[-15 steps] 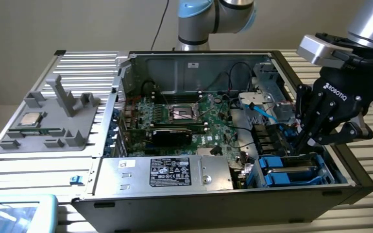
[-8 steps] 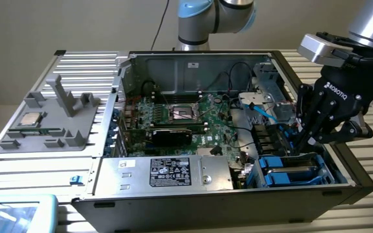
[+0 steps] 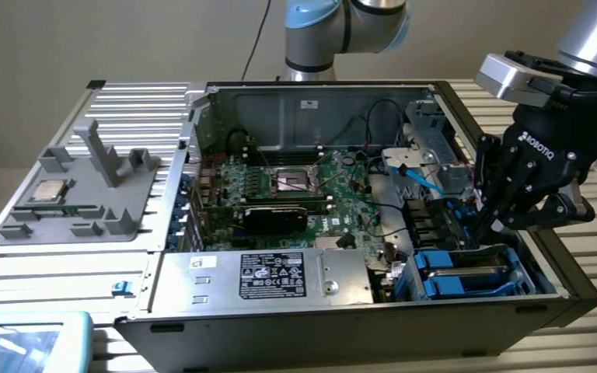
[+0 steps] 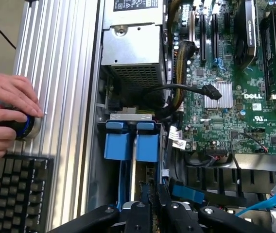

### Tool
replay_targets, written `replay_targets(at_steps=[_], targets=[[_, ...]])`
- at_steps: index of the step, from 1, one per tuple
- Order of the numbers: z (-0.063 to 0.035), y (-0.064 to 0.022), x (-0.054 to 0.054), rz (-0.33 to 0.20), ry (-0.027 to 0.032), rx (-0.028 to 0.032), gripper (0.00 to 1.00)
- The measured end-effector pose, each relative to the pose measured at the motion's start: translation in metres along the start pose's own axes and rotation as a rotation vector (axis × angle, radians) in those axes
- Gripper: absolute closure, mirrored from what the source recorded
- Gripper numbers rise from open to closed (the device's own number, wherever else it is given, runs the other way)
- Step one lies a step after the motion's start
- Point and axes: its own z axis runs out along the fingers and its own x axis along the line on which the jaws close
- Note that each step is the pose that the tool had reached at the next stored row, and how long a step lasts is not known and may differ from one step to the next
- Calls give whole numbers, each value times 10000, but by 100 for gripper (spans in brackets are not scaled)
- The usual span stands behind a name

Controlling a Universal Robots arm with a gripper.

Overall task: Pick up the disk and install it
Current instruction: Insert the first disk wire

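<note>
The disk (image 3: 465,273) lies in the drive bay at the front corner of the open computer case (image 3: 547,264), at the exterior view's right. Its blue bracket frames silver metal. In the wrist view the disk (image 4: 119,141) shows two blue bracket tabs with a silver strip between them. My gripper (image 3: 481,231) reaches down into the case just behind the bay. Its black fingers (image 4: 145,204) stand close together, shut, right at the blue bracket's far end. I cannot tell whether they pinch any part of it.
A silver power supply (image 3: 267,276) with a black label sits beside the bay, the motherboard (image 3: 298,194) behind it. Black cables (image 4: 196,90) and a blue cable (image 3: 423,175) run near the gripper. A grey fixture (image 3: 81,194) holds a CPU chip. A person's hands (image 4: 7,111) hold a knob beside a keyboard (image 4: 11,194).
</note>
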Motion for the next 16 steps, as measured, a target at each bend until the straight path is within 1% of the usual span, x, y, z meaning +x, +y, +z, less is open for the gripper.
replay_targets(at_steps=[2,8,10,12,13,15,16], targets=[[2,0,0,57,32,-8,84],[19,-4,10,62,33,-6,84],[22,-4,10,75,71,-5,84],[24,-5,10,77,84,-5,84],[28,-5,9,88,108,-4,84],[39,-5,6,130,192,0,84],[45,-4,3,144,215,1,84]])
